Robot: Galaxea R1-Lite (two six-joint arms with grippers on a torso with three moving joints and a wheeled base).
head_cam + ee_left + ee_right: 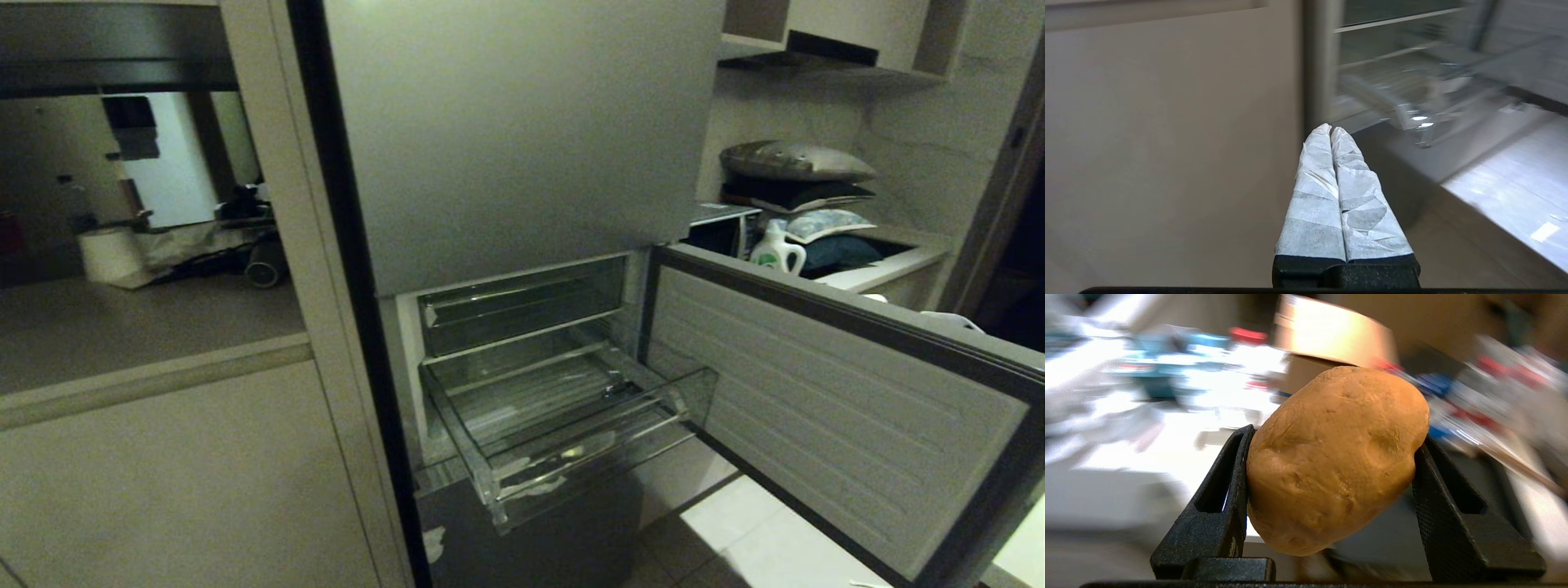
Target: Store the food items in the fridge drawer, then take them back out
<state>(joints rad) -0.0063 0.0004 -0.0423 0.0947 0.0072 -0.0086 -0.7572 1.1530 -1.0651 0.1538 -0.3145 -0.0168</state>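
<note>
From the head view we see the fridge drawer (571, 433) pulled out below the grey upper door, a clear bin with white tape scraps at its front corner and nothing in it that we can make out, while the shallower tray (522, 306) above it sits pushed in and the lower fridge door (824, 408) stands swung open to the right. In the left wrist view our left gripper (1331, 130) hangs beside the cabinet panel (1167, 143) with its white-wrapped fingers (1314, 196) pressed together and holding nothing, the drawer off to one side. In the right wrist view our right gripper (1331, 457) clamps the tan-brown potato (1335, 457) between its black fingers (1224, 506), away from the drawer and over a blurred, cluttered surface.
</note>
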